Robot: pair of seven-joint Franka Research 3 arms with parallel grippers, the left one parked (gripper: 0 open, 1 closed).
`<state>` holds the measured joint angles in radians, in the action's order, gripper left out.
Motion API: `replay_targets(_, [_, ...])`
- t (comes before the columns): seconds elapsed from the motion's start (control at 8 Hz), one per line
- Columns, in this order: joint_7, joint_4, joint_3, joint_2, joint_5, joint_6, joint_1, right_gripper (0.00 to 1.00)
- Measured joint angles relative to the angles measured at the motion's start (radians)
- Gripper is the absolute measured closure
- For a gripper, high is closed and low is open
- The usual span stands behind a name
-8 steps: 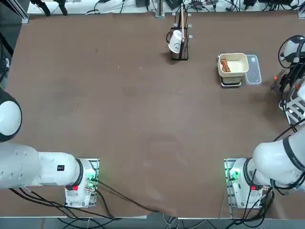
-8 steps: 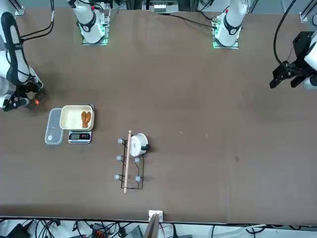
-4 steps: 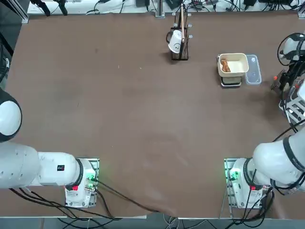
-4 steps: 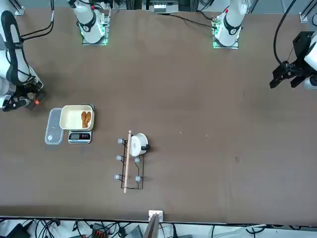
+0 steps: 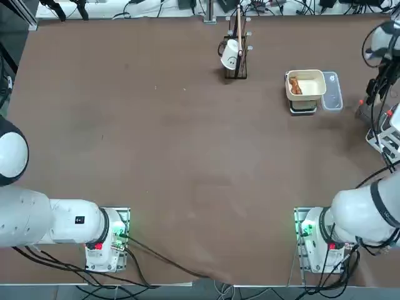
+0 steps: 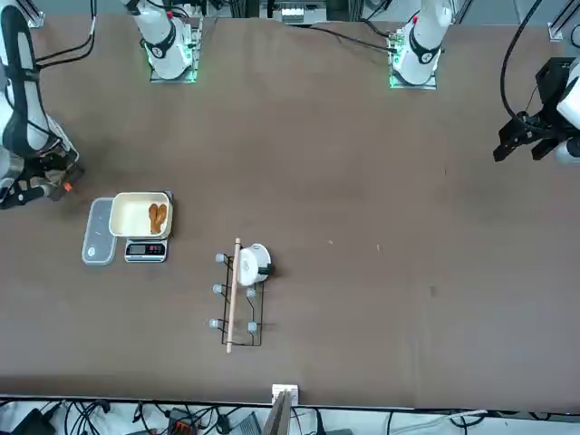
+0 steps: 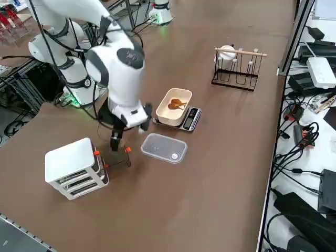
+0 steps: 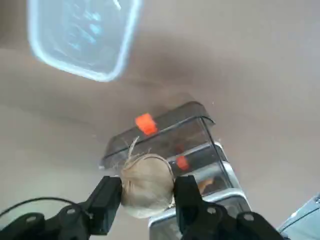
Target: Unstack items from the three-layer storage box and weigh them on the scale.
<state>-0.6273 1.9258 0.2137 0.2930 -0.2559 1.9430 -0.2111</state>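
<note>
The white three-layer storage box [image 7: 71, 167] stands on the table, a clear drawer extended. The right gripper [image 8: 148, 192], beside it, is partly open, its fingers spaced to a bulb's width. The scale [image 7: 191, 119] supports the cream tray [image 7: 167, 116]. Both fingers clamp the whitish bulb [image 8: 145, 186]. Two brown pieces [image 7: 177, 103] lie in the tray.

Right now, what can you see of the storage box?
The storage box stands upright on the table near the right gripper. It has a white top and frame, stacked layers, clear plastic-looking drawers and orange-red handles. At least one drawer is pulled out; an orange-brown piece shows inside. The gripper holds a garlic-like bulb above it.
</note>
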Motion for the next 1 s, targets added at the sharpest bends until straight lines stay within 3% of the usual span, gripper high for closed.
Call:
replay_targets(0.25, [0.015,-0.064,-0.004,-0.007,0.199,-0.086,0.064,0.36])
replay_targets(0.5, [0.114,-0.069,-0.007,0.004,0.387,-0.091,0.132,0.36])
replay_targets(1.0, [0.405,-0.068,-0.014,0.098,0.423,0.016,0.309,0.34])
